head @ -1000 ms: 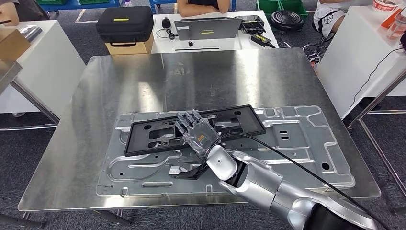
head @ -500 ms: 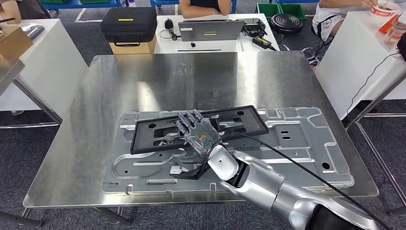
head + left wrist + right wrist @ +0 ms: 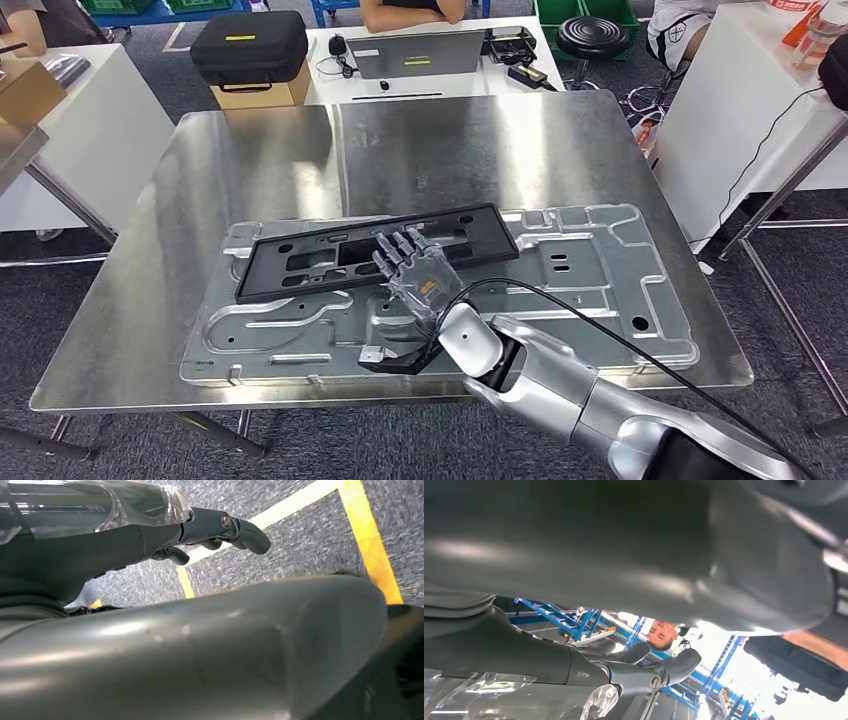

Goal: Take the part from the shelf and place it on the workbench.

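Note:
The part is a large silver stamped metal plate (image 3: 590,290) with a black rectangular frame (image 3: 300,265) lying on its far left half. It rests flat on the steel workbench (image 3: 430,150). My right hand (image 3: 415,275) lies over the plate's middle, fingers straight and apart, fingertips over the black frame's middle, holding nothing. In the right wrist view the fingers (image 3: 644,670) stretch out with a narrow gap to the grey surface. My left hand (image 3: 210,527) hangs over the grey carpet with nothing in it.
A white table (image 3: 70,130) stands to the left and another (image 3: 745,110) to the right. Beyond the workbench are a black case (image 3: 250,48), a laptop (image 3: 415,52) and seated people. A black cable (image 3: 560,310) runs along my right arm. Yellow floor tape (image 3: 370,535) crosses the carpet.
The whole picture has shifted, so the camera has moved. My right hand has kept its pose over the black frame. The plate and frame stay put on the workbench.

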`<action>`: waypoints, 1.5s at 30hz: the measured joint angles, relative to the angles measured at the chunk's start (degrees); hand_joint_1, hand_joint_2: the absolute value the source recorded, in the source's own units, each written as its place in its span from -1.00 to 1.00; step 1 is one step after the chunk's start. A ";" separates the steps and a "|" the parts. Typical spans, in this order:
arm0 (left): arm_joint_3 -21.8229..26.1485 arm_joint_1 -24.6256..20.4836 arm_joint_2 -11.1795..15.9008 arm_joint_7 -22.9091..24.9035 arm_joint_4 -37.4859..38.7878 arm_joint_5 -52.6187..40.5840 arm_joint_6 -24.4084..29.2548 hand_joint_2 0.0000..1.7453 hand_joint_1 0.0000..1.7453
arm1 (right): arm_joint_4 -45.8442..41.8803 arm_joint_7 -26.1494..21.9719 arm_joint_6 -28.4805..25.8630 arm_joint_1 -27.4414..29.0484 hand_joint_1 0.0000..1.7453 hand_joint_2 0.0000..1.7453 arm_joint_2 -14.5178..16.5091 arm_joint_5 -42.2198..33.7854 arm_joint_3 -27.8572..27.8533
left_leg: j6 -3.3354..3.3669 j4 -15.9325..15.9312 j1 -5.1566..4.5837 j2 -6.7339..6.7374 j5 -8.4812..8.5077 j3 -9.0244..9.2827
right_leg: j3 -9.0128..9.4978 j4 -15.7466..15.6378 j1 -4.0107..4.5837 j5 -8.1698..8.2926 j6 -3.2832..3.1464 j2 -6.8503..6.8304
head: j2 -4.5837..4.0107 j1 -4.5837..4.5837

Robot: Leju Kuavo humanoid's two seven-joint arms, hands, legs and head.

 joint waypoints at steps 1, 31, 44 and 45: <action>0.01 -0.02 0.00 0.00 0.00 -0.01 0.00 -1.00 -1.00 | -0.02 0.01 0.09 0.01 -1.00 -1.00 -0.04 -0.02 0.01 | 0.36 0.54 -0.28 0.00 -0.11 0.45 | -0.48 0.01 0.34 0.39 -0.13 -0.02 | 0.00 0.00; -0.02 -0.55 -0.20 0.79 0.00 -0.55 -0.68 -1.00 -1.00 | -0.92 0.52 0.28 -0.03 -1.00 -1.00 -0.96 -1.71 -0.56 | -0.03 0.73 -1.16 0.39 2.24 -2.14 | 2.58 -1.98 0.39 -0.30 -0.32 -0.65 | 0.00 -0.01; -0.04 -1.22 -0.33 0.94 0.00 -0.96 -0.76 -1.00 -1.00 | -1.36 1.04 0.20 0.23 -1.00 -1.00 -1.95 -2.67 -1.45 | 3.69 -17.48 -1.75 0.39 8.92 9.01 | -4.66 6.11 0.34 -3.64 2.56 -0.64 | 0.00 0.27; -0.04 -1.23 -0.34 0.92 0.00 -1.09 -0.76 -1.00 -1.00 | -1.36 1.05 0.20 0.27 -1.00 -1.00 -2.05 -2.76 -1.46 | 3.87 -17.45 -1.88 0.42 9.56 8.22 | -5.60 10.25 0.36 -6.31 2.60 -0.64 | 0.00 0.30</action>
